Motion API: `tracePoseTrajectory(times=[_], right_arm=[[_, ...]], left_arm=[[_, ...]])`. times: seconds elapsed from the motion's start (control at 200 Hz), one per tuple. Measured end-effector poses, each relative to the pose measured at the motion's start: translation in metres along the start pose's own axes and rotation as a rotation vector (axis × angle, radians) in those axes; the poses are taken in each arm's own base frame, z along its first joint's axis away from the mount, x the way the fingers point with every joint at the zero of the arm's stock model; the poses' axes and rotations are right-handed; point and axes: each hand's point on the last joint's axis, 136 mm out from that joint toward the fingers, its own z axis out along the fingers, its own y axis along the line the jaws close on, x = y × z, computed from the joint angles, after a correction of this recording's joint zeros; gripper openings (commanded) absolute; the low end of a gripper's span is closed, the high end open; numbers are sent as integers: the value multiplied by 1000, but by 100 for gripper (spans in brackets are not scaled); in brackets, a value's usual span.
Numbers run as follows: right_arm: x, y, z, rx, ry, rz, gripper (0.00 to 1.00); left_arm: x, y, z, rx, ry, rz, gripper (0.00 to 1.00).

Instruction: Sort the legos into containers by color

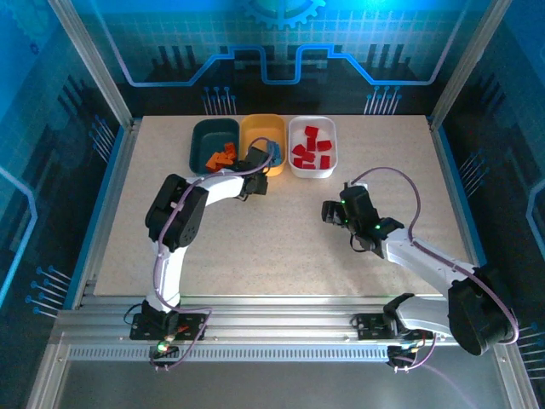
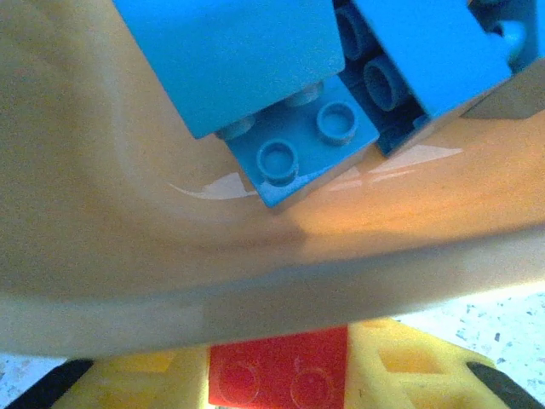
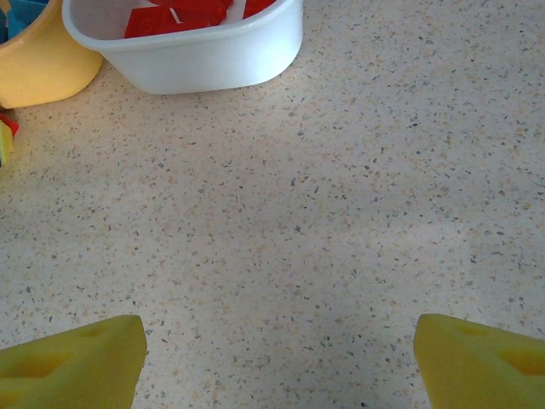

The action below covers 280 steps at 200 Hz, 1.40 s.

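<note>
Hovering over a bare stretch of the tabletop (image 1: 281, 247) toward its right side, the right gripper (image 3: 279, 358) had its fingers spread wide with nothing between them, apparently idle for lack of a loose brick on its side. Farther in, the left gripper (image 2: 279, 382) was clamped on a red brick (image 2: 255, 368), its yellow pads pressing both sides, just at the near wall of the yellow tub (image 1: 261, 129). Whether the brick was lifted off the surface could not be told.

Along the far edge stood the three tubs in a row, touching or nearly so. The yellow one held blue bricks (image 2: 238, 60), so the red piece probably did not belong there. The white tub (image 3: 213, 64), next toward the right edge, already held red bricks (image 1: 311, 149) and looked like its proper home. The teal tub (image 1: 213, 135), toward the left edge, carried orange bricks (image 1: 223, 156). The yellow tub's rim was the nearest thing to snag on.
</note>
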Motion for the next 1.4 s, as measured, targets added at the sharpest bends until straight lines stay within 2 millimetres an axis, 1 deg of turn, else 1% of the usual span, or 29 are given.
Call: tracePoseTrajectory(times=[0.1,0.18,0.26,0.315,0.425,0.515,0.605,0.685,0.735,0.795,0.855,0.905,0.935,0.96,0.98,1.045,1.096,1.191,1.251,1.321,1.356,1.401], right_arm=[[0,0,0,0,0,0,83],[0,0,0,0,-1,0,83],[-1,0,-1,2,-6,2,83],[-3,-2,-3,7,-15,8,83],[-7,-5,-6,20,-31,27,83],[-10,-11,-8,34,-45,50,83],[-10,-18,-10,51,-57,76,83],[-9,-27,-11,72,-64,101,83],[-9,-32,-12,83,-66,116,83],[-9,-38,-13,94,-70,133,83],[-10,-42,-13,101,-75,147,83],[-11,-44,-14,103,-79,157,83],[-11,-45,-14,105,-81,161,83],[-11,-46,-15,104,-82,163,83],[-11,-46,-15,105,-84,165,83],[-12,-47,-16,102,-88,169,83],[-13,-47,-17,101,-91,170,83],[-14,-46,-19,91,-95,172,83],[-14,-45,-19,87,-97,173,83],[-12,-44,-19,76,-94,173,83],[-12,-43,-19,70,-93,173,84],[-11,-42,-19,63,-89,173,85]], left_arm=[[2,-1,-3,4,-2,1,30],[10,-7,-9,11,8,16,29],[20,-20,-21,35,21,31,28],[23,-31,-31,63,25,36,28],[14,-53,-57,134,3,29,28],[-4,-70,-77,197,-26,15,28],[-33,-87,-93,259,-65,3,28],[-72,-103,-106,308,-122,-8,28],[-96,-114,-109,334,-160,-14,31],[-120,-126,-110,357,-196,-20,32],[-136,-136,-105,375,-215,-22,38],[-141,-142,-97,381,-212,-17,44],[-144,-145,-93,384,-210,-11,53],[-145,-148,-89,388,-205,-12,71],[-145,-150,-85,387,-201,-8,80],[-146,-155,-74,393,-189,0,92],[-144,-158,-68,397,-176,6,98],[-140,-160,-66,406,-159,21,99],[-141,-160,-71,412,-168,21,99],[-136,-153,-86,415,-170,21,99],[-131,-147,-97,416,-174,20,99],[-124,-137,-117,415,-184,15,99]])
